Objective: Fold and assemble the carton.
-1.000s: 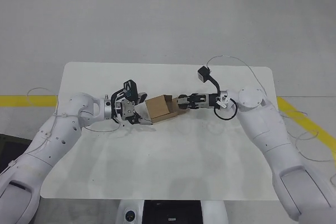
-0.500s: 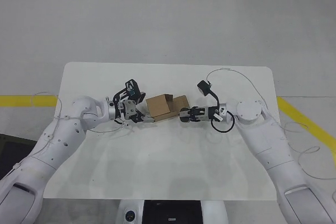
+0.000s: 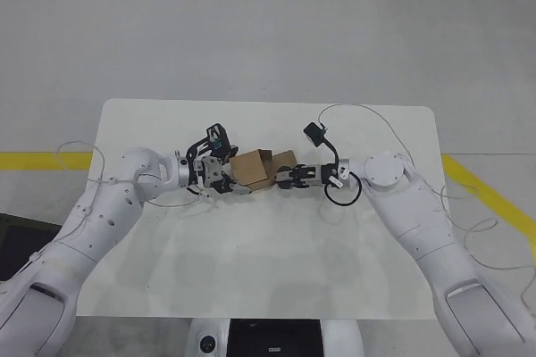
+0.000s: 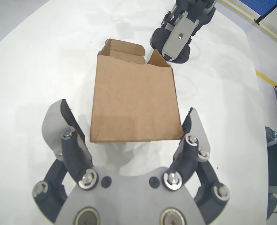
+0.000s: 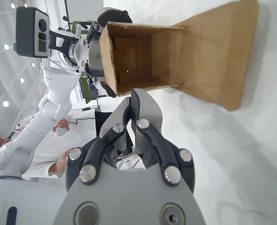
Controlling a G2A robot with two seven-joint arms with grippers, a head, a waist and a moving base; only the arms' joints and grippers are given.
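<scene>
- Location: the carton point(image 3: 257, 169) lies on its side on the table point(image 3: 250, 259), a little toward 12 o'clock from the table's centre in the top view. Its closed end faces 9 o'clock and its open mouth faces 3 o'clock.
- Carton condition: the inner end panels look folded in. One long flap point(image 5: 223, 47) lies flat on the table outside the mouth, so assembly is judged incomplete.
- Left gripper point(image 4: 126, 115): at the carton's 9 o'clock end, spread wide. One finger stands on either side of the closed end and neither visibly clamps it. The carton is unrestrained.
- Right gripper point(image 5: 133, 94): at the carton's 3 to 4 o'clock side. Its pads are pressed together with nothing seen between them, and the tip sits just at the rim of the mouth.
- Risk 1: a push from the right gripper may slide or swivel the loose carton toward 9 o'clock. Cause: the left fingers have no hold on it.
- Risk 2: the narrow tip may catch the raw wall edge and buckle or tear it. Cause: contact on the rim rather than on a flap face.
- Risk 3: if the left fingers close hard, the hollow end may be crushed.
</scene>
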